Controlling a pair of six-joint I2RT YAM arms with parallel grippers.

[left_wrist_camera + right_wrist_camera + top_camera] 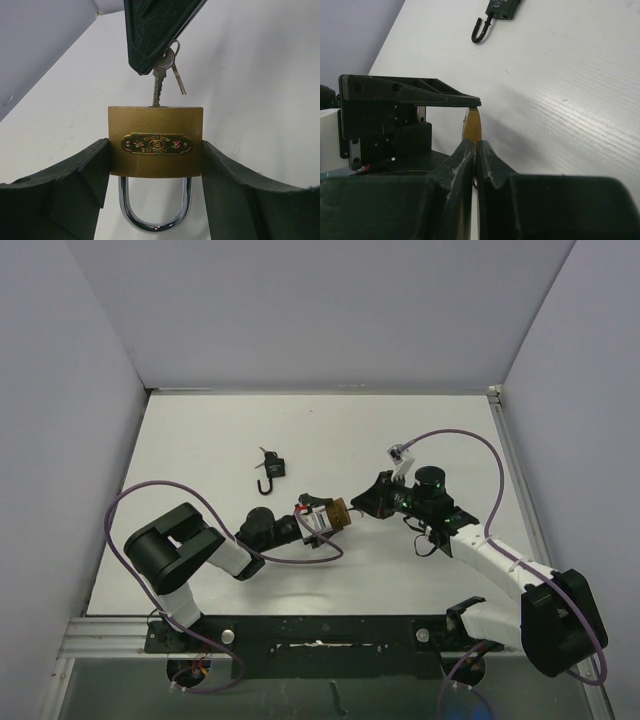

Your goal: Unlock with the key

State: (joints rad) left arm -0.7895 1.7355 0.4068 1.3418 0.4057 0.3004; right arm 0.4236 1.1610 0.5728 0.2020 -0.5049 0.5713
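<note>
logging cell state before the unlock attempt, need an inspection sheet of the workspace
surface: white table, no spills seen
job's things: brass padlock, shackle closed; key with its tip at the padlock's keyhole end, second key hanging beside it
clutter: small dark padlock, shackle open, lying beyond the arms
tools: left tool clamped on brass padlock; right tool shut on key
cables: purple cables looping off both arms, apart from both locks
surroundings: grey walls; nothing else seen
</note>
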